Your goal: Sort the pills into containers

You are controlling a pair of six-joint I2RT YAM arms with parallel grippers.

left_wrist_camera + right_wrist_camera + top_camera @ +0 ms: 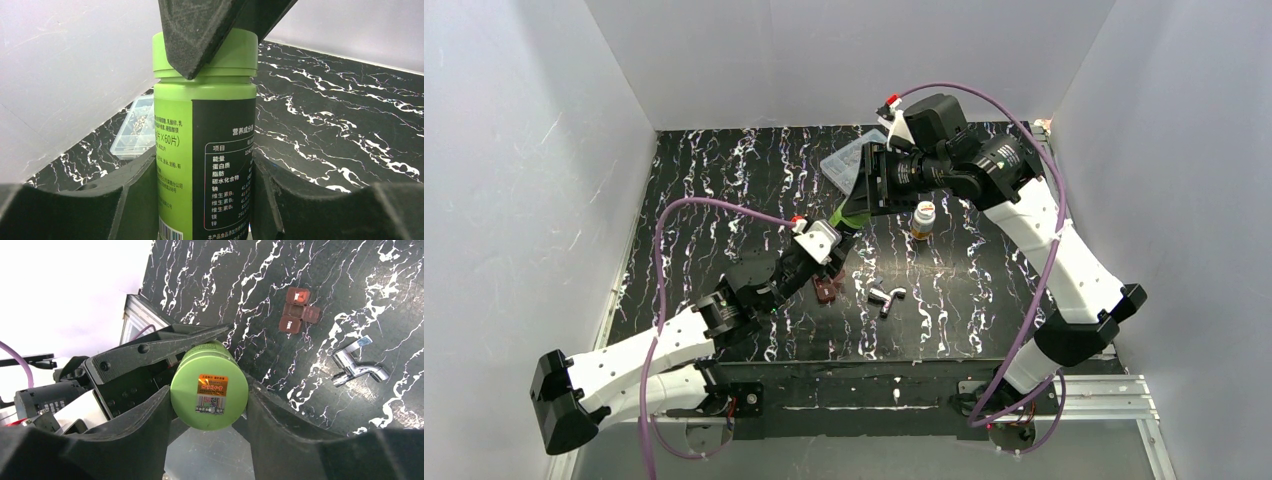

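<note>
The left gripper (202, 170) grasps the green bottle (175, 130) round its body, the right gripper (210, 400) clenches on its cap (209, 415), and the amber bottle (923, 220) stands near it.

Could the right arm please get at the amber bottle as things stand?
Probably not yet: its jaws are shut on the green cap of the green bottle held by the left arm. The amber bottle stands unobstructed nearby.

"营养成分" and "60片" on green bottle (205, 150)
</note>
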